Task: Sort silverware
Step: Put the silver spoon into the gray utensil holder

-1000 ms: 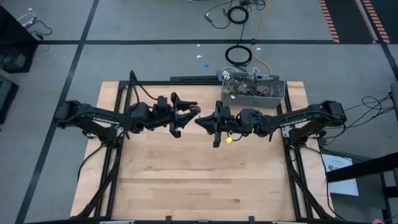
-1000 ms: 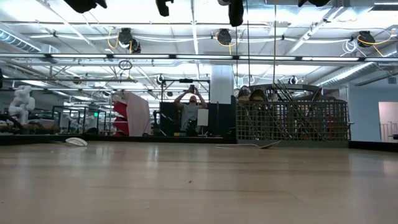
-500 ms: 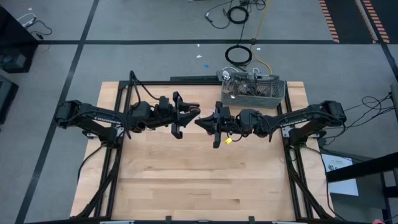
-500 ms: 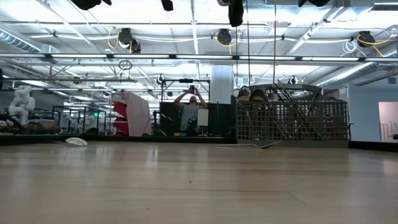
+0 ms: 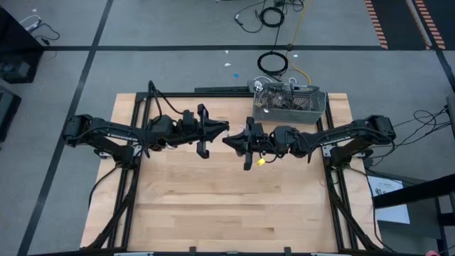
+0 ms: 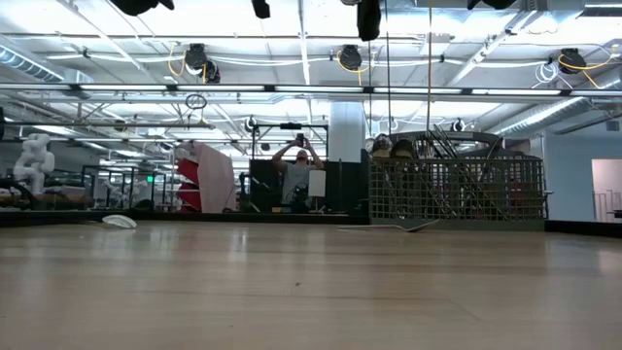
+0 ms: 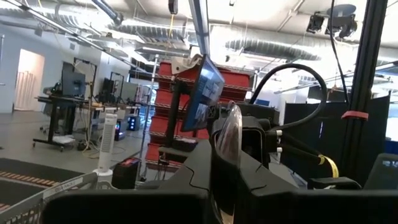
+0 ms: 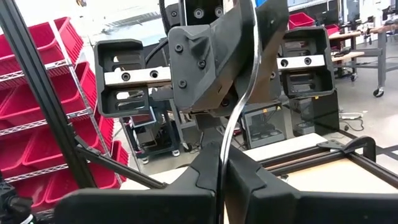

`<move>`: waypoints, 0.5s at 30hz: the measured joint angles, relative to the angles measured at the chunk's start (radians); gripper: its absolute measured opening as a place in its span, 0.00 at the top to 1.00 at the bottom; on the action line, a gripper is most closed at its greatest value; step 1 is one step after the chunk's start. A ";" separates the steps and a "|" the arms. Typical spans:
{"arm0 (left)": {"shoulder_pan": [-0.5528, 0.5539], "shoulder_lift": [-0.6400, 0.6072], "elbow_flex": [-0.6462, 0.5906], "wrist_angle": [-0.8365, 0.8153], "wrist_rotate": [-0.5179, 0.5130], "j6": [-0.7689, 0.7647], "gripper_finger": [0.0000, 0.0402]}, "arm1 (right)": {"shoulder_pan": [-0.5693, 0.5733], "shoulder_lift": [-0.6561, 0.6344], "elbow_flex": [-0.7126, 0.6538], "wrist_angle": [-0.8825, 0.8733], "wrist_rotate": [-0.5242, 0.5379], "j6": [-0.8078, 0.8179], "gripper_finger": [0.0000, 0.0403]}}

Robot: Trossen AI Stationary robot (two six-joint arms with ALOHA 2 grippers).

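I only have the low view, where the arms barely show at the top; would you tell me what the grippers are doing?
Observer: They meet above the far half of the table; the right gripper is shut on a spoon.
Operator: And the left one?
Observer: The left gripper is shut on the same spoon's bowl end.
Operator: Where is the basket from above?
Observer: The basket sits at the table's far edge, to the right of the grippers.
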 joint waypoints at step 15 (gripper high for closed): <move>0.001 -0.032 0.000 -0.115 0.015 -0.010 0.95 | -0.049 -0.052 0.000 -0.111 -0.058 0.112 0.66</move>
